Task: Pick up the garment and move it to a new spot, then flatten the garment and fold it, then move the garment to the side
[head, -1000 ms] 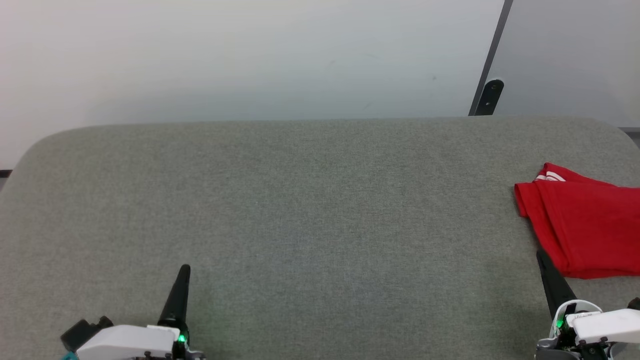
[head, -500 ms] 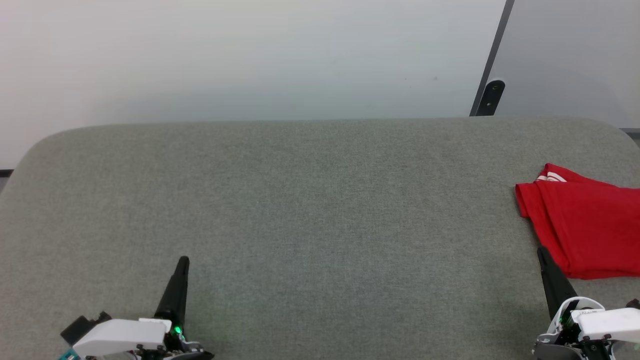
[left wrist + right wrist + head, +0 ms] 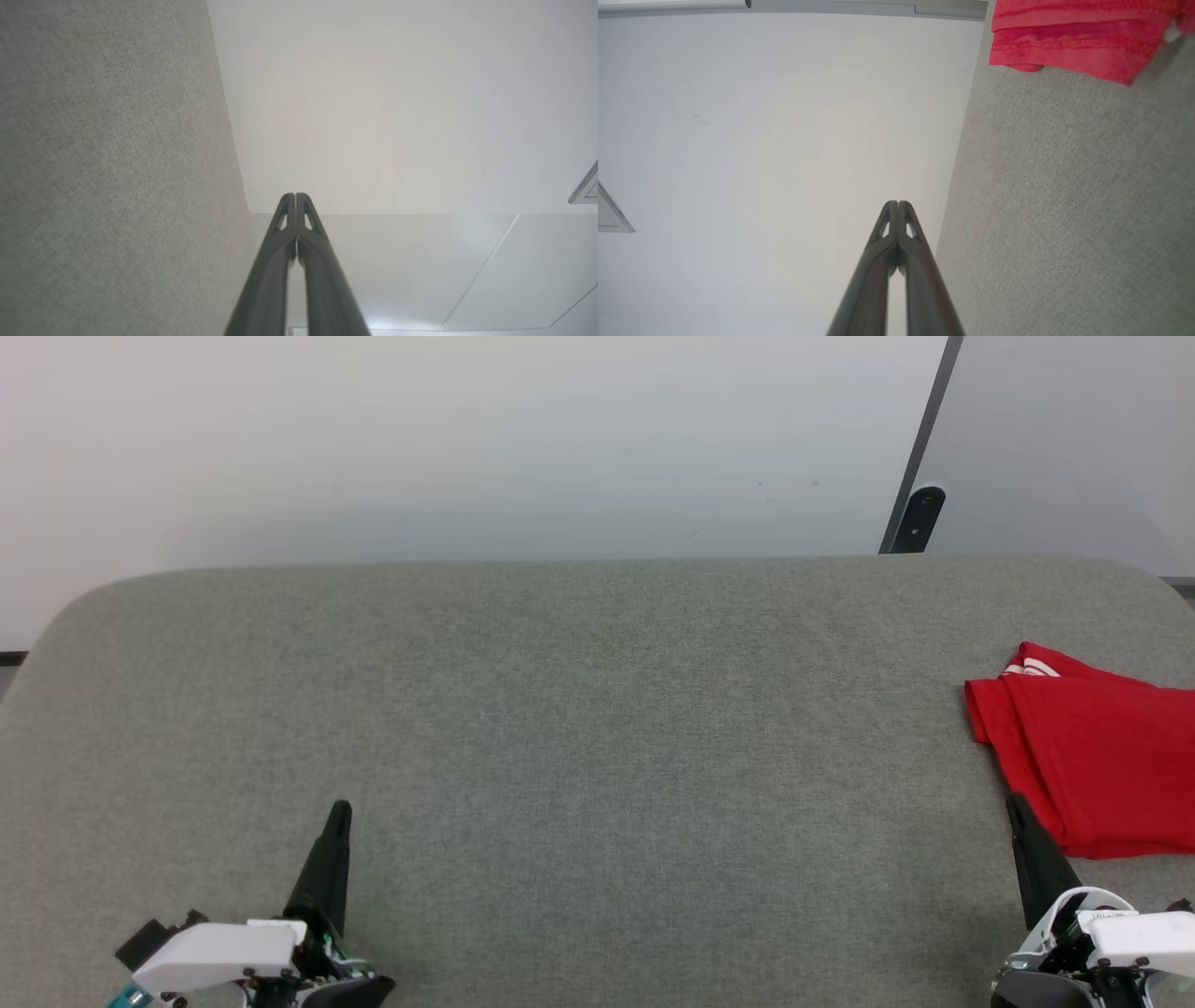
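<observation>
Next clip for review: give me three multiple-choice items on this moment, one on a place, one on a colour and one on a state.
1. In the head view, where on the grey padded surface does the garment lie?
A. At the right edge
B. In the centre
C. At the near left corner

2. What is the garment's main colour?
A. Blue
B. Red
C. Green

3. How is the right gripper?
A. Shut, holding nothing
B. Wide open
C. Shut on the garment

Answers:
1 A: the folded cloth runs off the head view's right side.
2 B: it is red, with small white stripes at its far corner.
3 A: the right wrist view shows the fingers pressed together, with the cloth lying apart from them.
</observation>
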Available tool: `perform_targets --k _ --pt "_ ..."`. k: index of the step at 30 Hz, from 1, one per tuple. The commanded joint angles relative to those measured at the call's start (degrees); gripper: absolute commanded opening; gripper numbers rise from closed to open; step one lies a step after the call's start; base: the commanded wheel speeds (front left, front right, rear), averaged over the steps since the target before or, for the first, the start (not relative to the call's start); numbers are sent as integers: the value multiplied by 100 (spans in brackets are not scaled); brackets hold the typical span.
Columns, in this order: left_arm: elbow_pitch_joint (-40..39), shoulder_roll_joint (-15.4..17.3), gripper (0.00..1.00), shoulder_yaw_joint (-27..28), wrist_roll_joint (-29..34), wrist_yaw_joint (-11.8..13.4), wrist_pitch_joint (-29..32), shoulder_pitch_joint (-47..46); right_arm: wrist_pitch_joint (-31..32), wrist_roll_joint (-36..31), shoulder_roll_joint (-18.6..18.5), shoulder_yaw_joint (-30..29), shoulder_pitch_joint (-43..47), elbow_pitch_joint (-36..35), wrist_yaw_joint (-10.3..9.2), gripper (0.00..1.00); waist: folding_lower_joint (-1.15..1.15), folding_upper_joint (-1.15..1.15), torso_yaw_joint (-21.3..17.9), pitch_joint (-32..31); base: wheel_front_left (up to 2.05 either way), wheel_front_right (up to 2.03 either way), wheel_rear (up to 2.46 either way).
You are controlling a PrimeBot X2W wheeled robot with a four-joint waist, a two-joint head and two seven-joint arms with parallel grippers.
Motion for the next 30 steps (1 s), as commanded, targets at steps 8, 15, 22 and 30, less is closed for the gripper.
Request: perform_targets --k 8,15,22,30 --pt "20 -12 0 29 -112 -39 33 -89 23 97 31 -17 -71 23 -2 0 0 0 3 -1 0 0 0" --pt "20 -16 0 35 -106 -39 40 -89 23 96 31 -16 -71 23 -2 0 0 0 3 -1 0 0 0" --pt "20 -19 0 38 -100 -39 39 -90 22 97 30 -15 -71 23 -2 0 0 0 3 -1 0 0 0" --pt "20 -21 0 43 -94 -39 45 -90 21 99 30 -15 -71 23 -2 0 0 0 3 -1 0 0 0"
